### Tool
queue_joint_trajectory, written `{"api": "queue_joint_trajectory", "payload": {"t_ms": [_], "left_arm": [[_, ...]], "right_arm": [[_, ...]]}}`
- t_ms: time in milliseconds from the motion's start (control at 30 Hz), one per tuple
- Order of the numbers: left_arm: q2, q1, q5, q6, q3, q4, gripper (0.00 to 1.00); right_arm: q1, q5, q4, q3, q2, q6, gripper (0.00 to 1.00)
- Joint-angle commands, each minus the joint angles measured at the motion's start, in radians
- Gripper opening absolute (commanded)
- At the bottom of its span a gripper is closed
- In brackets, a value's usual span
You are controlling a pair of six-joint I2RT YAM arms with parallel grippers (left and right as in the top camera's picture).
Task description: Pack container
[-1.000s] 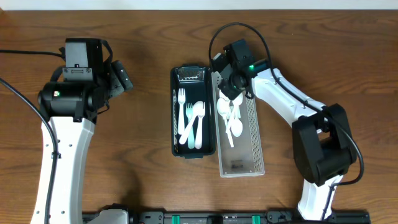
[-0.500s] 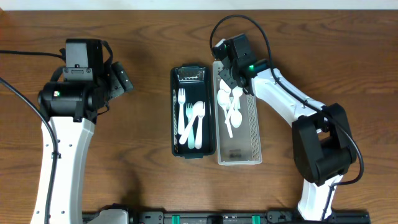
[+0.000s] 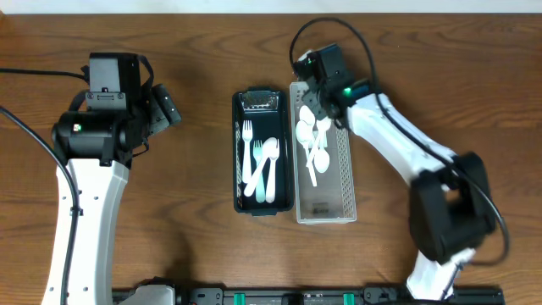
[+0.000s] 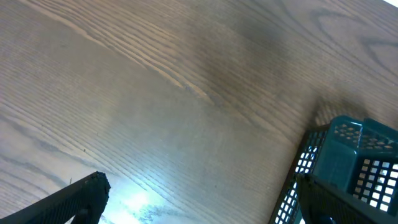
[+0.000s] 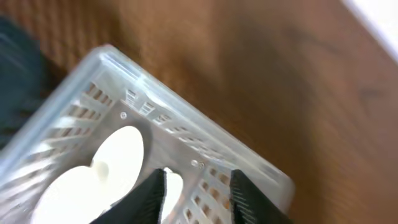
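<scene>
A dark teal container (image 3: pixel 236 152) holds white forks and spoons (image 3: pixel 262 165); its corner also shows in the left wrist view (image 4: pixel 348 155). A clear mesh basket (image 3: pixel 343 186) stands right beside it, with several white spoons (image 3: pixel 312 148) in its far half. My right gripper (image 3: pixel 315 95) hovers at the basket's far end. In the right wrist view its fingers (image 5: pixel 199 199) are apart over the basket's end wall (image 5: pixel 186 106), with a spoon bowl (image 5: pixel 118 149) to their left. My left gripper (image 3: pixel 169 108) is open and empty over bare wood (image 4: pixel 205 199), left of the container.
The wooden table (image 3: pixel 186 237) carries only the two containers. A black rail (image 3: pixel 296 296) runs along the front edge. A white strip (image 5: pixel 373 18) marks the table's far edge.
The clear basket has slid away from the front edge and straightened, now parallel against the teal container. My right gripper has moved slightly toward the far edge. The left arm is unchanged.
</scene>
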Motion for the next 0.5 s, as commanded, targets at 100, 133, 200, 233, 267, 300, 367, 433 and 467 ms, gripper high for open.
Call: {"api": "queue_joint_trajectory", "payload": {"t_ms": [100, 133, 200, 233, 267, 300, 367, 433, 467], "left_arm": [[-0.002, 0.003, -0.012, 0.12, -0.001, 0.056, 0.98], [-0.002, 0.001, -0.012, 0.161, -0.001, 0.078, 0.98], [-0.002, -0.01, -0.011, 0.246, -0.001, 0.121, 0.98], [-0.002, -0.016, -0.008, 0.278, -0.002, 0.138, 0.98], [-0.002, -0.024, 0.003, 0.31, -0.004, 0.156, 0.98], [-0.002, -0.033, 0.023, 0.346, -0.01, 0.174, 0.98], [0.001, -0.048, 0.033, 0.391, -0.026, 0.197, 0.98], [0.014, -0.053, 0.033, 0.408, -0.034, 0.201, 0.98], [0.023, -0.053, 0.033, 0.407, -0.034, 0.201, 0.98]], "right_arm": [[-0.037, 0.019, -0.097, 0.014, -0.291, 0.16, 0.99], [-0.06, 0.019, -0.115, 0.014, -0.312, 0.211, 0.99], [-0.12, 0.019, -0.154, 0.014, -0.341, 0.311, 0.99], [-0.147, 0.019, -0.17, 0.014, -0.348, 0.346, 0.99], [-0.179, 0.019, -0.185, 0.014, -0.354, 0.38, 0.99], [-0.204, 0.019, -0.198, 0.014, -0.356, 0.402, 0.99], [-0.255, 0.019, -0.216, 0.014, -0.356, 0.417, 0.99], [-0.293, 0.023, -0.211, 0.014, -0.355, 0.409, 0.99], [-0.312, 0.045, -0.193, 0.014, -0.355, 0.397, 0.99]]}}
